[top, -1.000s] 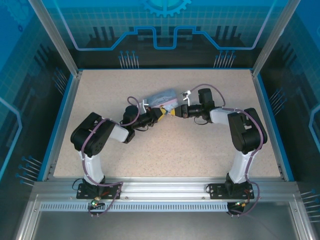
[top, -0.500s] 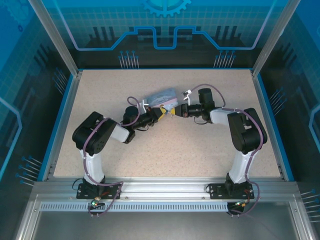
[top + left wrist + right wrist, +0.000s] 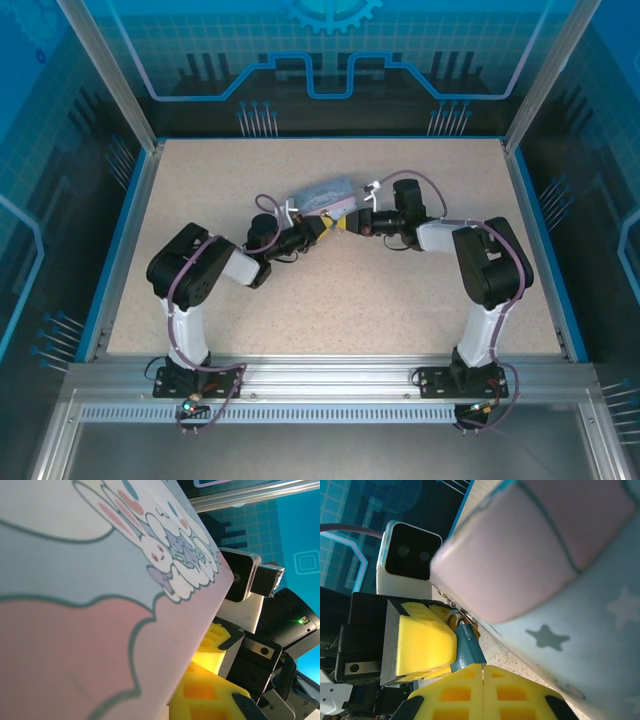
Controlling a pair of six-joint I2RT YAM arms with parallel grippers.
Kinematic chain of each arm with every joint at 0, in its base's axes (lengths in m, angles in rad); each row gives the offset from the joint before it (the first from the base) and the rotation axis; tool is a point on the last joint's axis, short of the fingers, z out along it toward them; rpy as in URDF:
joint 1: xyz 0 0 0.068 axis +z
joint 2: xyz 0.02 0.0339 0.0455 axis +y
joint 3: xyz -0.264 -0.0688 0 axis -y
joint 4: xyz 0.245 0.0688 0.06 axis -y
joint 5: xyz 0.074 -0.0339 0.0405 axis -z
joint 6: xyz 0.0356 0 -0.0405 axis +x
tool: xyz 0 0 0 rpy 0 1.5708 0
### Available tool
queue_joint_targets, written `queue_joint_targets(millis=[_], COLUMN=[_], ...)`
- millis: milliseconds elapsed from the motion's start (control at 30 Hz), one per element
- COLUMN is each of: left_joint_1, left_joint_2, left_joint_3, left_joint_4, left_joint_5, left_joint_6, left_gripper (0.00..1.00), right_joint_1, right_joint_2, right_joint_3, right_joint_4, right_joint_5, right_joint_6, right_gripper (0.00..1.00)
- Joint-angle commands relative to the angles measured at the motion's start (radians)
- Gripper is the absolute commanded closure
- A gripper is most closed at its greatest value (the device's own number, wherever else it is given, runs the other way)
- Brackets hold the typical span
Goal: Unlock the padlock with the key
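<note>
Slightly closer together than a second ago, the right end effector (image 3: pixel 347 225) and the left end effector (image 3: pixel 322 229) are now seen almost tip to tip in the top view. The right wrist has been drawn a little leftward and toward the bases, while the left elbow has been shifted only a touch. No change in either grip is noted. The right fingers (image 3: pixel 455 695) are pressed fully together, and the key, taken to be pinched in their seam, is hidden from view. The left fingers (image 3: pixel 422 642) are likewise all but closed. At their tip the blue padlock with its metal shackle is seen; part of it is hidden by the yellow pad, so the hold on it is inferred rather than plainly seen. The right fingertips are met by the padlock's body, but whether the key has been seated in the keyhole cannot be told. Just beyond both tips the pale tin (image 3: pixel 325 192) is lying on the table (image 3: pixel 420 300); whether the padlock hangs from it cannot be told. The small closing move is read as the key being fed in. A turn is judged to be still owed, and no opened shackle is seen.
</note>
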Motion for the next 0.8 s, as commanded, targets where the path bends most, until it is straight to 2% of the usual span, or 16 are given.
queue_joint_targets(millis=[0, 200, 300, 433, 500, 633, 700, 767], left_joint_1=[-0.064, -0.064, -0.062, -0.055, -0.052, -0.046, -0.045, -0.045], left_joint_2=[0.011, 0.001, -0.001, -0.003, -0.001, -0.003, -0.01, -0.017], left_joint_3=[0.015, 0.017, 0.011, 0.006, 0.005, 0.007, 0.009, 0.014], left_joint_4=[0.121, 0.106, 0.112, 0.11, 0.097, 0.073, 0.055, 0.034], left_joint_5=[0.119, 0.12, 0.121, 0.123, 0.12, 0.113, 0.107, 0.109], left_joint_6=[0.0, 0.007, 0.016, 0.029, 0.035, 0.043, 0.052, 0.063], left_gripper=[1.0, 1.0, 1.0, 1.0, 1.0, 1.0, 1.0, 1.0], right_joint_1=[0.075, 0.084, 0.081, 0.058, 0.045, 0.022, 0.014, 0.003], right_joint_2=[-0.04, -0.024, -0.039, -0.101, -0.133, -0.172, -0.183, -0.198], right_joint_3=[-0.004, -0.022, -0.02, -0.068, -0.08, -0.146, -0.171, -0.194], right_joint_4=[0.08, 0.161, 0.126, 0.096, 0.076, 0.033, 0.045, 0.064], right_joint_5=[-0.043, -0.03, -0.015, 0.013, 0.025, 0.045, 0.038, 0.034], right_joint_6=[0.015, 0.07, 0.071, 0.058, 0.032, -0.008, -0.011, -0.003], right_gripper=[1.0, 1.0, 1.0, 0.93, 0.87, 0.65, 0.58, 0.57])
